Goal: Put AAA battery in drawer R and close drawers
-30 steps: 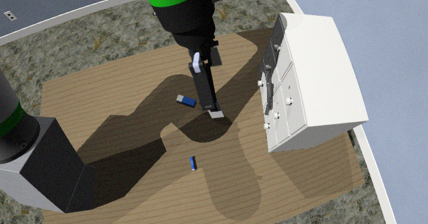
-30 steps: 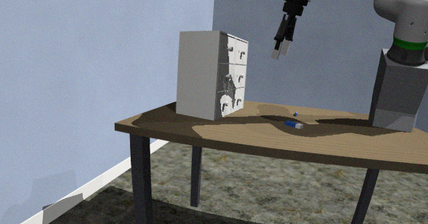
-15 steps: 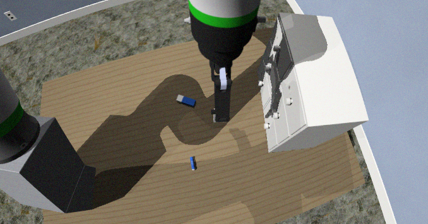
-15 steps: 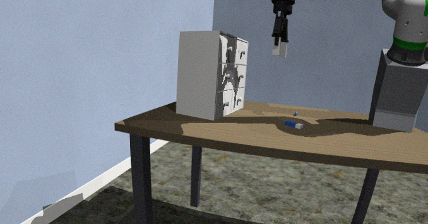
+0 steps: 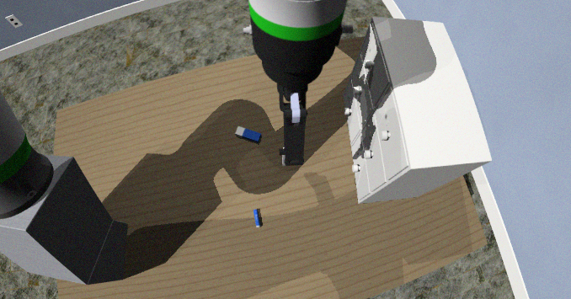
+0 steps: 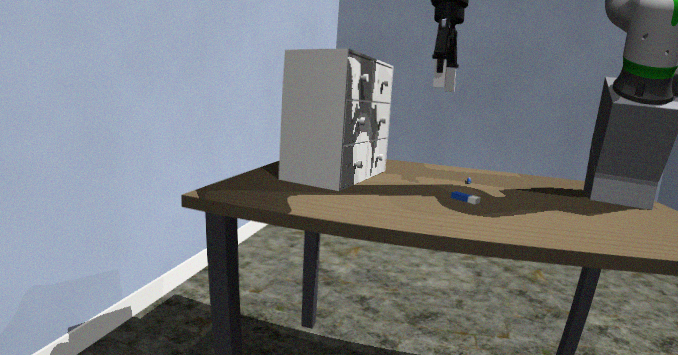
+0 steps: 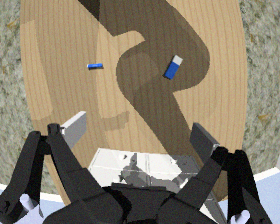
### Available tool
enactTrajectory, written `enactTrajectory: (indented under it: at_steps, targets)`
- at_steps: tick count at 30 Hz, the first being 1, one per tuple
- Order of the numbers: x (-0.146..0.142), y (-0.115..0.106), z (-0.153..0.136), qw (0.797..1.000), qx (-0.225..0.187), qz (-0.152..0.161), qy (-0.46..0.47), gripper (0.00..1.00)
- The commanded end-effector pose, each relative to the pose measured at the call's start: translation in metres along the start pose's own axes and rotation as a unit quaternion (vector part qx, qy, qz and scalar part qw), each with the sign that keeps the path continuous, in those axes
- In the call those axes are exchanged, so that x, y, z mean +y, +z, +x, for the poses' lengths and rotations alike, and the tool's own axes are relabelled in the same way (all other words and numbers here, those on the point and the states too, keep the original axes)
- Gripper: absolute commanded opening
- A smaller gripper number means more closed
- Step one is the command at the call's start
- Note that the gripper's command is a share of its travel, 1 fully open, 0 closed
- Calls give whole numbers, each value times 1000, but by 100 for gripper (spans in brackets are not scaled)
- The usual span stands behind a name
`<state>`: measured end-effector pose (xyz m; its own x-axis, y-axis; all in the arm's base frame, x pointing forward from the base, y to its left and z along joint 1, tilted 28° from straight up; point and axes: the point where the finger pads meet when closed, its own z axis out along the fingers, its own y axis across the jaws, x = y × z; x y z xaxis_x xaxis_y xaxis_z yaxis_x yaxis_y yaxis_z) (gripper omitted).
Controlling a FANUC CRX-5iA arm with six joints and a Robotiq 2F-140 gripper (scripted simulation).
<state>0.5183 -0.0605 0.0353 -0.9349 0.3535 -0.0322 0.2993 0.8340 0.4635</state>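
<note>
The small blue AAA battery (image 5: 257, 217) lies on the wooden table, apart from the chest; it also shows in the exterior view (image 6: 468, 180) and the wrist view (image 7: 94, 66). The white chest (image 5: 404, 112) stands at the table's right end, six drawers with knobs, all pushed in; it shows in the side view (image 6: 335, 118) and its drawer front shows in the wrist view (image 7: 151, 165). I cannot read the drawer letters. My gripper (image 5: 292, 156) hangs high above the table in front of the chest, pointing down, open and empty; it shows in the side view (image 6: 445, 79) and the wrist view (image 7: 140, 132).
A blue and grey block (image 5: 248, 134) lies on the table near the middle, also in the side view (image 6: 465, 197) and wrist view (image 7: 173, 67). The robot's grey base pedestal (image 5: 63, 226) stands at the table's left end.
</note>
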Motion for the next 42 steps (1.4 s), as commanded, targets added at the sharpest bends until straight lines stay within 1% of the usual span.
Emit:
enactTrajectory:
  at_steps: [1, 13, 21, 32, 37, 42]
  targets:
    - [-4, 0, 6, 1000, 0, 0, 0, 100]
    - [-30, 0, 48, 1000, 0, 0, 0, 100]
    - [-36, 0, 59, 1000, 0, 0, 0, 100]
    - [-37, 1, 58, 1000, -6, 0, 0, 100]
    - [-36, 5, 54, 999, -33, 0, 0, 100]
    - [-36, 14, 44, 996, -88, 0, 0, 100]
